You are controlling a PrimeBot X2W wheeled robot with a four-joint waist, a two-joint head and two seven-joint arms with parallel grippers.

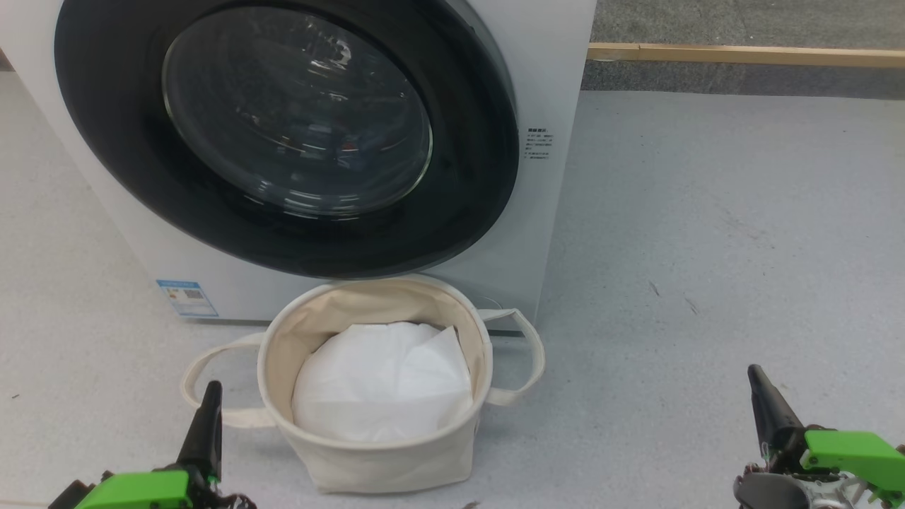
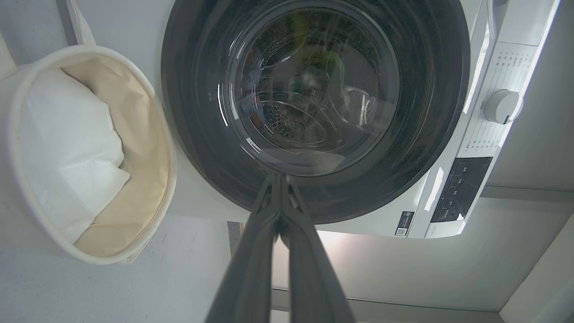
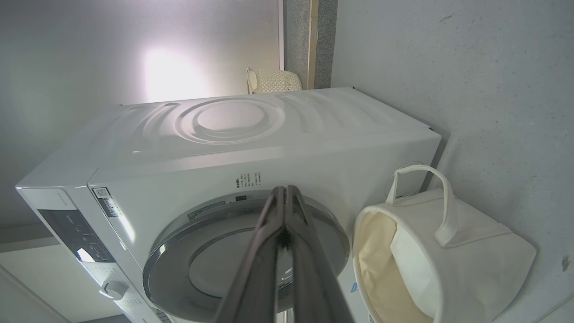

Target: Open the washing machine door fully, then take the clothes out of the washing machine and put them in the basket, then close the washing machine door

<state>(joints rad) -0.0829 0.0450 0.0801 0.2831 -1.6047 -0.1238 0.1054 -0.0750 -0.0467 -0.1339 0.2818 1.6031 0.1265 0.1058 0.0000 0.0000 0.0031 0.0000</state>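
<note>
**Door shut, both end effectors clenched and empty**

The washing machine [image 1: 558, 184] stands on the grey floor [image 1: 707, 247] with the washing machine door [image 1: 290, 127] lying flush against its white front. The glossy black ring surrounds the bulging glass porthole, and through the glass the left wrist view shows the perforated steel drum among reflections. Whether the clothes lie behind the glass cannot be told.

The basket [image 1: 375, 459] sits upright on the floor just in front of the machine, below the door's lower edge. Its two loop handles [image 1: 527, 353] hang out to either side. Inside it a white liner [image 1: 382, 382] is bunched against the bottom and the wall.

The left end effector [image 1: 211, 390] rises at the lower left of the head view, just beside the basket's left handle, with its two dark fingers pressed together on nothing. The right end effector [image 1: 755, 373] stands at the lower right, well apart from the basket, fingers likewise pressed together and empty. Both wrist views show the finger pairs meeting at their tips.

A blue sticker [image 1: 187, 298] marks the machine's lower front corner, and a wooden strip [image 1: 742, 54] runs along the floor behind.
</note>
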